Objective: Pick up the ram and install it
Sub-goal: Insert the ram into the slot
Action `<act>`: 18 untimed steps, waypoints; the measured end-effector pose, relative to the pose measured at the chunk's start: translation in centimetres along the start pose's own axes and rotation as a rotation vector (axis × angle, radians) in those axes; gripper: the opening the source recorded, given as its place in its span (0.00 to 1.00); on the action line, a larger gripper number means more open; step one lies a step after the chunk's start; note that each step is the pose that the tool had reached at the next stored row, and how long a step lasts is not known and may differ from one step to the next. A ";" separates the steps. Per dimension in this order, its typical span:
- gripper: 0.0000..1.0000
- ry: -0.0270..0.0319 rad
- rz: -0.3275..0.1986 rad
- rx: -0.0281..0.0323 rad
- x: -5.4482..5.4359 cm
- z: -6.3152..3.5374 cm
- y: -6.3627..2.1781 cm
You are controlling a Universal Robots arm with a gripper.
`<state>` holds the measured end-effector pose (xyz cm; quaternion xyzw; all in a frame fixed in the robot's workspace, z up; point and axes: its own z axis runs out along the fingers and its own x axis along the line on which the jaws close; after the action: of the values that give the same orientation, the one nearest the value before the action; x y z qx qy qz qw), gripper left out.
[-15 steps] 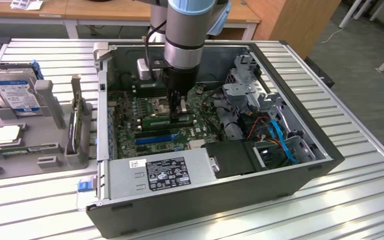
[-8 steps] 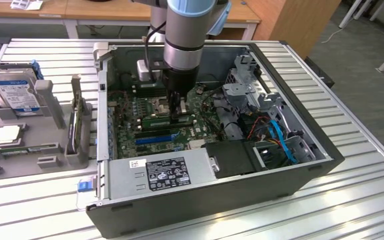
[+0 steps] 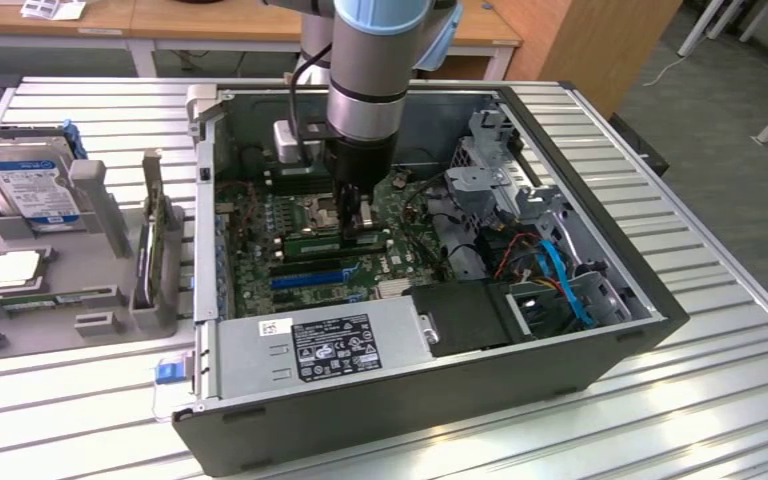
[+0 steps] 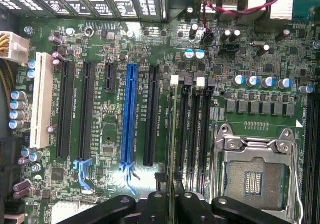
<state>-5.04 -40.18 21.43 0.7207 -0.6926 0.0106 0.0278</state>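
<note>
The arm reaches straight down into an open computer case lying on its side on the slatted metal desk. The jaws are low over the motherboard, clenched on the ram.

The wrist view shows the grasp. Two black fingers pinch the stick between them, and it appears edge-on as a thin green line running away from the jaws. It lies along the memory slot nearest the expansion slots, reaching towards that slot's white latch. Three more memory slots lie just beside it. Past them, on that same side of the jaws, is the open processor socket in its metal frame. On the other side of the jaws are a blue expansion slot and, farther off, a white one. Whether the stick is seated in its slot cannot be told.

The exterior view shows the ram side-on as a long green strip under the jaws. The power supply with its label is in front of them. Blue cables run well off to the exterior view's right. Outside the case, well apart from the jaws to the exterior view's left, a grey fixture stands on the desk. It holds a hard drive, a square silver processor chip and an upright card with a metal bracket.
</note>
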 end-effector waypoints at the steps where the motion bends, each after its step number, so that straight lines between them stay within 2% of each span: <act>1: 0.15 0.0002 0.000 0.0004 0.0 0.00 0.00; 2: 0.22 0.0002 0.000 0.0006 0.0 0.00 -0.01; 6: 0.22 0.0001 0.000 0.0007 0.0 -0.04 -0.01; 7: 0.22 0.0001 0.000 0.0008 0.0 -0.34 -0.01; 12: 0.22 0.0025 0.000 -0.0001 0.1 -2.64 0.05; 18: 0.22 0.0029 0.000 -0.0001 0.3 -5.36 0.12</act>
<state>-5.03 -40.18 26.80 0.7207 -0.6926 0.0116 0.0288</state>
